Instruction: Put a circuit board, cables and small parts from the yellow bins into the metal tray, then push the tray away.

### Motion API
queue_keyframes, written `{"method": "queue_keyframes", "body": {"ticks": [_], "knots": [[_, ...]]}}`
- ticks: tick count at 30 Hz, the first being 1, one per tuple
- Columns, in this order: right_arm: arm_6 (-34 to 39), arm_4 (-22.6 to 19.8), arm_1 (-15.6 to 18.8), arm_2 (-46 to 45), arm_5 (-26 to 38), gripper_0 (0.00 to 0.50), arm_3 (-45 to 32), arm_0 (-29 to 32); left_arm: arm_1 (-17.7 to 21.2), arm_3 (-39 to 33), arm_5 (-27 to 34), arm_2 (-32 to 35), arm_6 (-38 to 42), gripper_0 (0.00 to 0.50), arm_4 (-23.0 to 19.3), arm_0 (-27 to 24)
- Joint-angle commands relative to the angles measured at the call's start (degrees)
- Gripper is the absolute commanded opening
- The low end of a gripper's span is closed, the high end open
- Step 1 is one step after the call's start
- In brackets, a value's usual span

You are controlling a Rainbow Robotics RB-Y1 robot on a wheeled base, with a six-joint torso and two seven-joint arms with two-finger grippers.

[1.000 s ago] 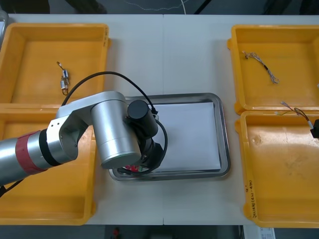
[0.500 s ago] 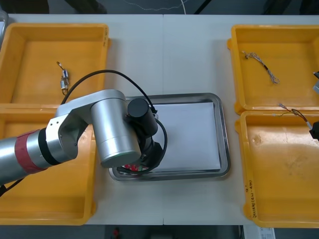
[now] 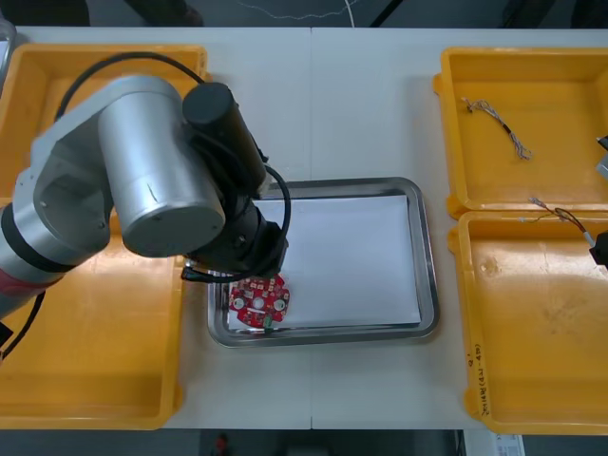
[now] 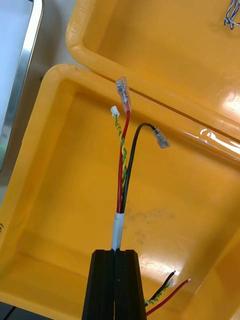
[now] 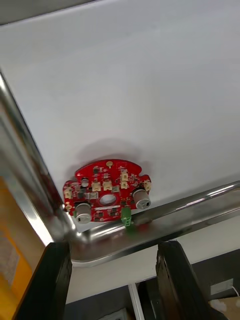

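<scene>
While my left claw hangs spread above the near-left corner of the tray, my right claw pinches a cable over the near right bin | light table | round red board lies flat in that corner; cable runs straight out from my fingertips.

Light table: yellow bins two each side, metal tray between

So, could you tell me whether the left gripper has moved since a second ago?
Yes. The left gripper has drawn back from the metal tray's near left corner toward the far left yellow bin, open, uncovering the red circuit board.
</scene>
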State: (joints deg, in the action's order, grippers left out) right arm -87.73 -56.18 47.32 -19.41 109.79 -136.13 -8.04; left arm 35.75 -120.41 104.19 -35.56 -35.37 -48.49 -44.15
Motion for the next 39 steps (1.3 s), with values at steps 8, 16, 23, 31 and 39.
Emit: {"method": "queue_keyframes", "body": {"ticks": [8, 16, 23, 31, 39], "knots": [[-2.62, -2.53, 4.89, 7.72, 0.21, 0.000, -2.56, -7.51, 2.48, -3.07, 5.81, 11.91, -3.04, 0.500, -1.61, -1.90], [-2.27, -2.97, 4.89, 19.05, 0.21, 0.000, -2.56, -17.80, 4.51, -1.23, 5.81, 18.33, -4.00, 0.500, -2.58, -1.82], [-2.62, -1.83, 3.57, 30.22, 0.21, 0.000, -2.21, -25.80, 6.53, 3.43, 5.81, 22.81, -5.67, 0.500, -2.49, -1.90], [-3.32, 0.54, -2.23, 38.65, 0.21, 0.000, 1.48, -31.51, 8.02, 9.32, 5.81, 26.33, -11.56, 0.500, -0.56, -1.90], [-4.99, 4.50, -7.24, 46.74, 0.21, 0.000, 5.26, -34.41, 8.81, 15.12, 5.81, 29.14, -18.50, 0.500, 2.43, -1.90]]}}
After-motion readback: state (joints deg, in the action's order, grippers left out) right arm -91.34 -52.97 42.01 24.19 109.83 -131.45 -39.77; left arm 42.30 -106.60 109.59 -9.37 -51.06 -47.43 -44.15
